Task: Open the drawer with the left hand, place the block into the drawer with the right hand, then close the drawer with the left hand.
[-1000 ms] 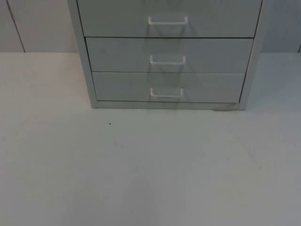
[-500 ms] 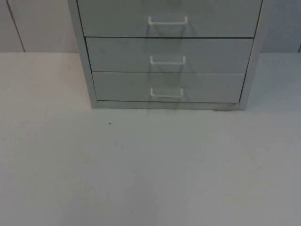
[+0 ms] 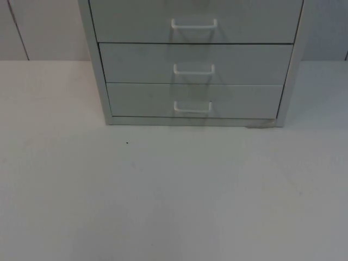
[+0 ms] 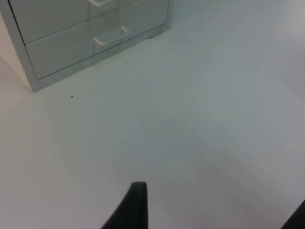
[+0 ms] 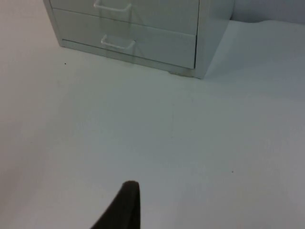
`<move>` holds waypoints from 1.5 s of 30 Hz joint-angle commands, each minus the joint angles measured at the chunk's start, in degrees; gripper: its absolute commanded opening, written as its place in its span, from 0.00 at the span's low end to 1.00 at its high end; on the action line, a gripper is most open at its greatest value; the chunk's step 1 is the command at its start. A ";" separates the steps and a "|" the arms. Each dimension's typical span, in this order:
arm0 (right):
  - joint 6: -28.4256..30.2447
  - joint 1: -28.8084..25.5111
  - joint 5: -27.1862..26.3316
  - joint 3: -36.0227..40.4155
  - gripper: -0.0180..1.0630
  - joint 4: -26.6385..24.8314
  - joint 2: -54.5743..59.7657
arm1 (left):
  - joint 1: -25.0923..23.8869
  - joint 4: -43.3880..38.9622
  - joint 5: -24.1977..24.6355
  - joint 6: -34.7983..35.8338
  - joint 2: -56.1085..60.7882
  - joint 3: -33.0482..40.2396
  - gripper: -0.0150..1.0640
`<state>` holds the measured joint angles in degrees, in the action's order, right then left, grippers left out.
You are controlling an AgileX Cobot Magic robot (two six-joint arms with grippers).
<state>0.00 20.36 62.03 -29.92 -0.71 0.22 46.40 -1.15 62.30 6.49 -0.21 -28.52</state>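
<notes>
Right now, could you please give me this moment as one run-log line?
cabinet: three drawers all shut | bottom handle: untouched | block: not seen | left gripper: above the table, waiting | right gripper: above table

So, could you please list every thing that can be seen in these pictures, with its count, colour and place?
drawer cabinet: one, light grey, at the far side of the table, against the partition wall.
drawers: three in view, light grey, stacked, all shut; bottom drawer.
handles: three, white, one at the middle of each drawer front; lowest handle.
table: one, white.
partition wall: grey, behind the cabinet.
dark speck: one, on the table before the cabinet.
left end effector fingertip: black, above the table, waiting.
right end effector fingertip: black, above the table, waiting.
</notes>
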 commanded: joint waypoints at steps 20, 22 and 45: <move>0.44 -0.41 -0.18 0.40 0.99 0.08 -0.22 | 0.13 3.97 -0.74 -7.57 0.21 0.28 0.99; 0.44 -1.33 -0.18 0.40 0.99 0.08 -0.22 | 0.13 3.62 -0.74 -7.08 0.21 0.28 0.99; 0.44 -19.01 -0.29 0.40 0.99 0.08 -0.22 | 0.13 4.10 -0.74 -7.08 0.21 0.28 0.99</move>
<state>0.00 1.06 62.03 -29.92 -0.71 0.22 46.40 2.68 62.21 -1.01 -0.21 -28.52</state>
